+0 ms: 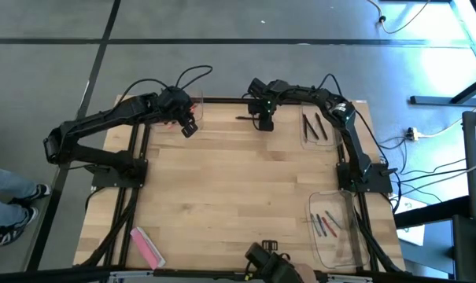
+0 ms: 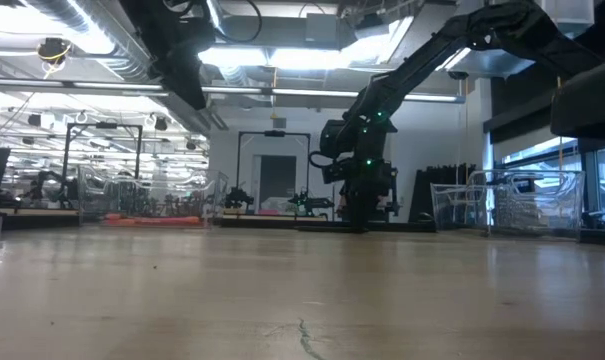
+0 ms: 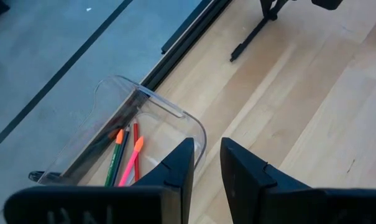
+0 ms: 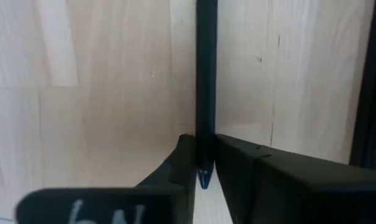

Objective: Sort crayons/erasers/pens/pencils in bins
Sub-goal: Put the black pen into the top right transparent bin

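- The left gripper [image 1: 189, 128] waits by the far-left bin [image 3: 175, 115] of pencils [image 3: 115, 163], its jaws slightly apart and empty.
- The right gripper [image 4: 203, 163] pinches a black pen [image 4: 206, 81] lying on the table [image 1: 238, 189], apparently to lift it toward the pen bin [image 1: 316, 135].

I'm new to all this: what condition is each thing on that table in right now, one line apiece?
Right gripper: fingers closed around a slim black pen lying on the wood.
Left gripper: slightly open, empty, above a clear plastic bin that holds thin coloured sticks.
Clear bin with black pens: at the far right edge.
Clear bin with coloured sticks: at the near right corner.
Wide flat pink bar: lying loose, near left.
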`<state>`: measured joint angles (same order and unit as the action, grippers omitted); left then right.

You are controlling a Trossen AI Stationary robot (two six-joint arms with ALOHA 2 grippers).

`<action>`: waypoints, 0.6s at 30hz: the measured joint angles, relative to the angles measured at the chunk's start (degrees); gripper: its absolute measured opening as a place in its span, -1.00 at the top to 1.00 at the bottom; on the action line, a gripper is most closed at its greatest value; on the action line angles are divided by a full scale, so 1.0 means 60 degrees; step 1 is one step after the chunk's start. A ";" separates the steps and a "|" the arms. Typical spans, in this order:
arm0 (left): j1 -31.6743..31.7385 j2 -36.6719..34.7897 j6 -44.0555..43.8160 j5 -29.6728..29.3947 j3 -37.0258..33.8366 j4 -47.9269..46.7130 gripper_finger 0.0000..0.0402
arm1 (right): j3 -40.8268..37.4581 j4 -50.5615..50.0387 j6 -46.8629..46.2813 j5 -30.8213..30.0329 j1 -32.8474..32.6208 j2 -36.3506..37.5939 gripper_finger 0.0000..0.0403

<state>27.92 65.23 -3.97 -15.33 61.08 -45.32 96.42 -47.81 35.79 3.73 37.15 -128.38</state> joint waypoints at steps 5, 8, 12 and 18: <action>0.0000 0.0000 0.0000 0.0000 0.0000 -0.0004 0.65 | -0.0007 0.0004 -0.0004 0.0007 0.0000 -0.0002 0.79; 0.0000 0.0000 0.0001 0.0000 0.0000 -0.0001 0.65 | -0.0007 0.0008 -0.0004 0.0011 0.0000 -0.0007 0.79; 0.0000 0.0000 0.0004 0.0000 0.0000 -0.0004 0.65 | -0.0006 -0.0022 -0.0011 0.0021 0.0000 -0.0011 0.79; 0.0000 0.0000 0.0004 0.0000 0.0000 -0.0004 0.65 | 0.0406 -0.0660 -0.0231 0.0185 -0.0001 -0.0092 0.80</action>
<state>27.92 65.23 -3.95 -15.33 61.08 -45.34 98.86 -51.77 34.41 4.84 37.14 -128.93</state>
